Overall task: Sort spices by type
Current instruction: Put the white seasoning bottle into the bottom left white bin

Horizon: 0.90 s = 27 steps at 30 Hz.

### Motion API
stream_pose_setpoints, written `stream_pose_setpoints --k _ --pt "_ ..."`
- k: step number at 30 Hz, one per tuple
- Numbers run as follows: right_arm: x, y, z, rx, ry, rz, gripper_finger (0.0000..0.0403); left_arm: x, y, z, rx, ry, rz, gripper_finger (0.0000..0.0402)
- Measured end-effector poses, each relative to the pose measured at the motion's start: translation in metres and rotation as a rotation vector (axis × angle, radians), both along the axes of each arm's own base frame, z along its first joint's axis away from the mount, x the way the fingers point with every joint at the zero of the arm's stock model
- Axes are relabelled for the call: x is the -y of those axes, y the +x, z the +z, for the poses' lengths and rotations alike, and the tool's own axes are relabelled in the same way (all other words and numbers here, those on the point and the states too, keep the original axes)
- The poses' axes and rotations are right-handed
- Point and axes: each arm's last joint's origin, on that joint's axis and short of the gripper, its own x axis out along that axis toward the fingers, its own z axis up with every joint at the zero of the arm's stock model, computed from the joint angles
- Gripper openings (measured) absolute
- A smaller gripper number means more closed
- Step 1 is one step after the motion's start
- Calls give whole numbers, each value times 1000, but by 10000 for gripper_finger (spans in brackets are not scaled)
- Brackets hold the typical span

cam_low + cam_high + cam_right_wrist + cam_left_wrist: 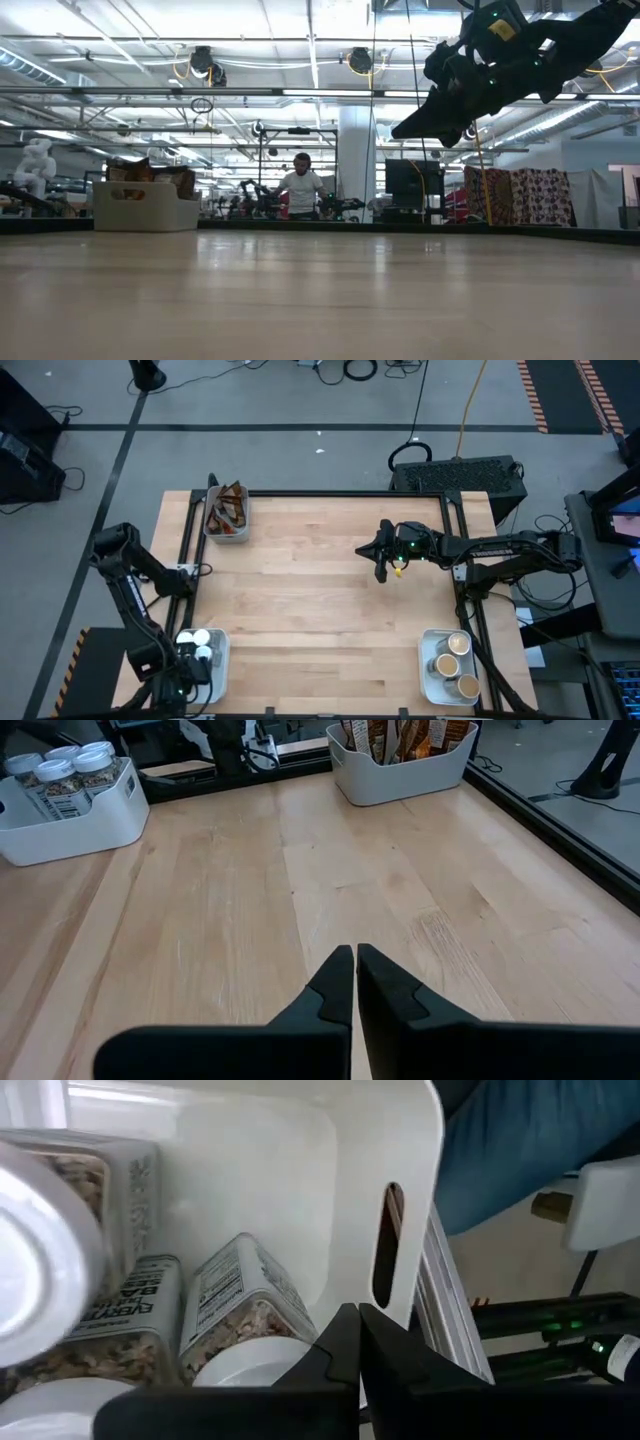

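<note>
White-lidded spice jars [235,1315] stand in a white tray [218,650] at the table's near left corner. My left gripper [358,1335] hangs shut over the tray's rim beside them, pointing steeply down, with nothing between its fingers. Brown sachets [228,510] stand in a white tray [400,775] at the far left. Tan-lidded jars [452,663] fill a white tray [430,680] at the near right. My right gripper [378,558] is shut and holds nothing, raised over the table's middle right [355,965].
Bare wooden tabletop [320,610] lies between the three trays. A black frame rail [330,494] runs along the table's edges. In the low view a person [300,188] stands far behind the table, and my right arm [500,60] hangs high above it.
</note>
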Motion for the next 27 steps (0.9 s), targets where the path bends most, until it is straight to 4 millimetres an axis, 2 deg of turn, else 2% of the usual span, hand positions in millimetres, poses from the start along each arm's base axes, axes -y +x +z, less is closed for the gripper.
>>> stream_pose_setpoints --k 12,16,19,22,27 --pt "0 0 0 0 0 0 0 -20 24 -5 -41 66 123 6" --pt "0 0 0 -1 -3 1 0 -24 30 -5 -109 43 179 6" --pt "0 0 0 -1 -3 1 0 -24 34 -4 -137 -2 153 6" --pt "0 0 0 0 -3 1 0 -20 35 -2 -89 -46 63 6" --pt "0 0 0 0 -4 1 0 -24 30 -4 -140 -1 63 6"
